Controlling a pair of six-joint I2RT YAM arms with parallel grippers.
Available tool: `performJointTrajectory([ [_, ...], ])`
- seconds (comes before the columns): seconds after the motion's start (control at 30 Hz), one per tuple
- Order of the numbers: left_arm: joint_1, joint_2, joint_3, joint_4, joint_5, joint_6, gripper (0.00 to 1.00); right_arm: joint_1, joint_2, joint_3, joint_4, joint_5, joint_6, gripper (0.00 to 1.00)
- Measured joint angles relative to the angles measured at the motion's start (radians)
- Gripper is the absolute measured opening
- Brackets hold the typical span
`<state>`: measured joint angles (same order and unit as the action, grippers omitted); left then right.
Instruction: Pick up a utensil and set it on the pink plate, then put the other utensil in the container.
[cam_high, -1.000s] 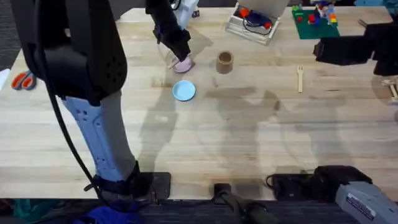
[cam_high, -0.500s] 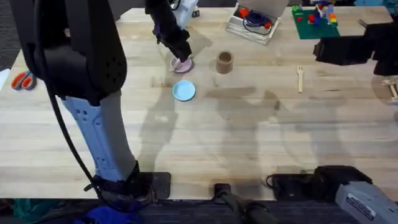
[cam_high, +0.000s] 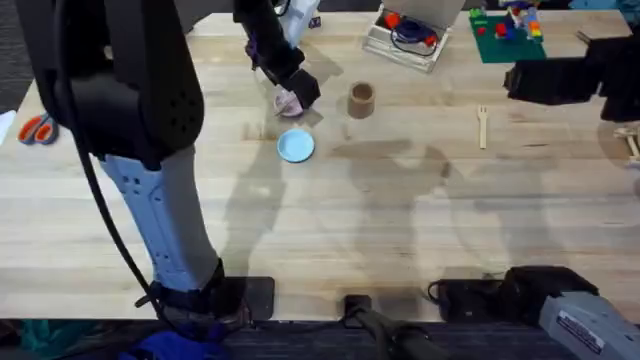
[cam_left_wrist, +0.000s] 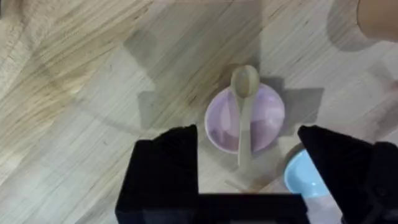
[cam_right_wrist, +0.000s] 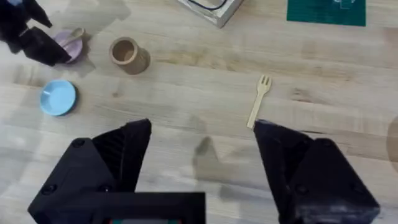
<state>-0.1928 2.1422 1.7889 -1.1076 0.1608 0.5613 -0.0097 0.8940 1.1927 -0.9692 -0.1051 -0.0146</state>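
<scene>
1. At the far left edge of the table we see a pair of orange-handled scissors, well apart from everything else.
2. Next comes the left arm, large and dark close under the overhead camera, reaching forward across the table's left half.
3. The left gripper hangs over the pink plate, and we see its two black fingers spread apart with nothing between them.
4. The spoon lies across the pink plate, its bowl over the rim on one side and its handle crossing the plate to stick out past the opposite rim.
5. From overhead the gripper stands in the way of the pink plate, so we see only part of it there.
6. The light-blue plate sits just beside the pink one, on the near side.
7. The brown container stands upright a little to the right of the pink plate, apart from it; from the right wrist view its open top looks hollow.
8. An open whitish box rests near the far edge, behind the container.
9. The fork lies flat on bare wood, well apart from the container, tines pointing away from the bases.
10. A green board with toy bricks sits at the far right.
11. The right gripper hovers above the table near the fork, and we see its fingers held wide apart, empty.
</scene>
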Motion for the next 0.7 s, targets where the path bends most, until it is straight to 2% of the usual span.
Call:
performJointTrajectory([
  [0.2,0.000,0.000,0.000,-0.004,0.002,0.007,0.992,0.000,0.000,0.000,0.000,0.000,0.000,0.996],
  [0.47,0.000,-0.006,0.000,-0.093,0.039,0.042,0.995,0.000,0.000,0.000,0.000,0.000,0.000,0.996],
  [0.7,0.000,-0.123,0.000,-0.113,0.054,0.065,0.995,0.000,0.000,0.000,0.000,0.000,0.000,0.996],
])
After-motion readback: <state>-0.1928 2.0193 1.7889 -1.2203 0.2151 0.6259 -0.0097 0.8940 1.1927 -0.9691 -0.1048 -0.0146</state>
